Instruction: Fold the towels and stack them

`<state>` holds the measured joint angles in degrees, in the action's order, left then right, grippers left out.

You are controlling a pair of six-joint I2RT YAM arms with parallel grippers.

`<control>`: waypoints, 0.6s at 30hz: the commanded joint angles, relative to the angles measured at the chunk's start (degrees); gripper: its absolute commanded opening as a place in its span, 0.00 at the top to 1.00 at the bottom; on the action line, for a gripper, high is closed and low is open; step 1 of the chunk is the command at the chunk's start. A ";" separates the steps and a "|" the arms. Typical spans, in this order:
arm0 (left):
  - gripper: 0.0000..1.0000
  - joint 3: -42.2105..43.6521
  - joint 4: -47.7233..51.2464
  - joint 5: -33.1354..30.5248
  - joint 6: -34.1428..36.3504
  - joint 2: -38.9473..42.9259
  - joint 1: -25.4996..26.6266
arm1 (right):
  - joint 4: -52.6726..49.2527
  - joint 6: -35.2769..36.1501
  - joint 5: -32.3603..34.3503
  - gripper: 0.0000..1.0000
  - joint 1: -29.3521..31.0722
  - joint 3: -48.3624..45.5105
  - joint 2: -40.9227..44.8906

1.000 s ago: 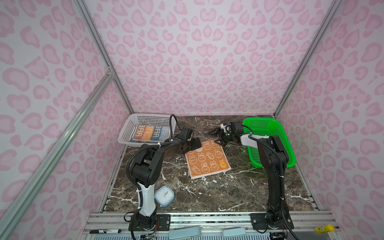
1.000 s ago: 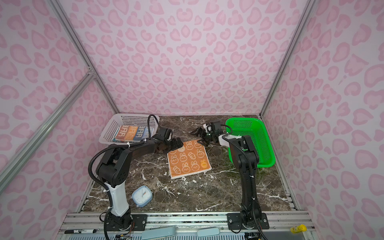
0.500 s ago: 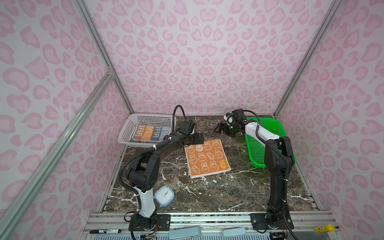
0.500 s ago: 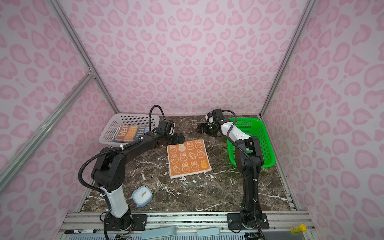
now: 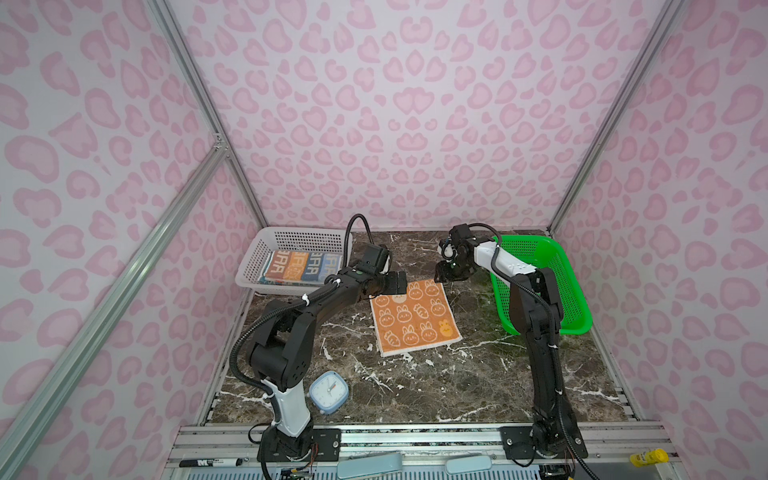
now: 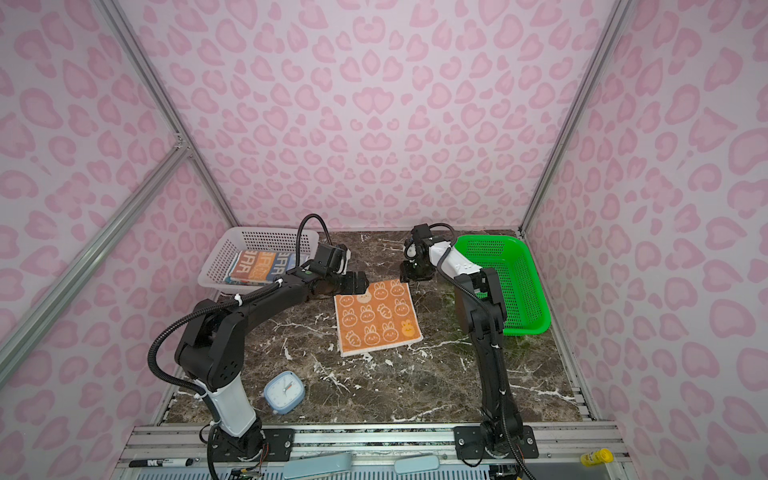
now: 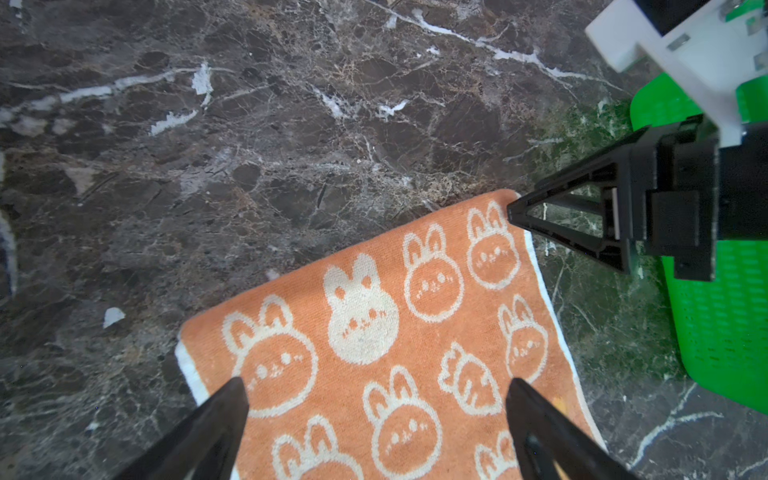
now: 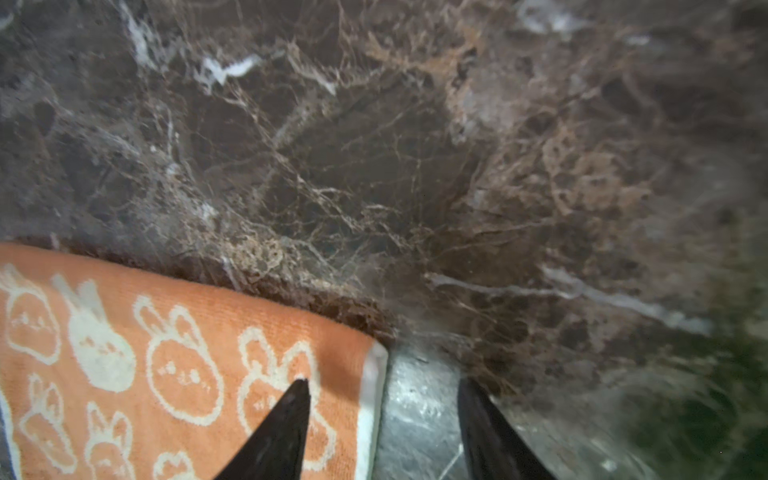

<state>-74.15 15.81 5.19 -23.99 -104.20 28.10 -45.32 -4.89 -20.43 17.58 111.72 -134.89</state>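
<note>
**STATUS: ORANGE TOWEL FLAT, FOLD NOT STARTED**

**Top views.** The orange towel [image 5: 415,318] lies spread flat at the centre of the table [image 5: 478,386], unfolded. The left gripper [image 5: 395,286] sits over its far left corner and the right gripper [image 5: 445,277] at its far right corner. At the far left, the white basket [image 5: 249,275] holds a folded block-print towel [image 5: 302,270]. Whether another lies beneath it cannot be told. At the far right, the green basket [image 6: 536,291] shows no contents. A small clock [image 5: 329,390] stands near left.

**Left wrist view.** The left fingers stand wide apart above the cloth, gripping nothing.

**Right wrist view.** The right fingers are parted astride the corner's white hem, one tip over the print and one over bare marble. No clamp is visible.

**Assessment.** At least one towel appears folded and stored. The orange towel needs folding and stacking. A third towel is not identifiable.
</note>
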 commanded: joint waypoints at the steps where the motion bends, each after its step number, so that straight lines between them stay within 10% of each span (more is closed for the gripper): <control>1: 0.02 -0.07 0.14 0.23 0.60 -0.28 -0.06 | -1.59 1.53 -0.32 0.45 0.20 1.29 -1.60; 18: 0.02 0.82 2.57 -1.75 0.88 -0.76 -0.92 | -2.51 0.85 -0.82 0.75 1.05 2.27 -3.63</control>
<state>-73.49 17.32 4.47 -23.05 -104.44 27.79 -44.82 -3.53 -21.52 18.52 114.65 -137.67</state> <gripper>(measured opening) 0.978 0.271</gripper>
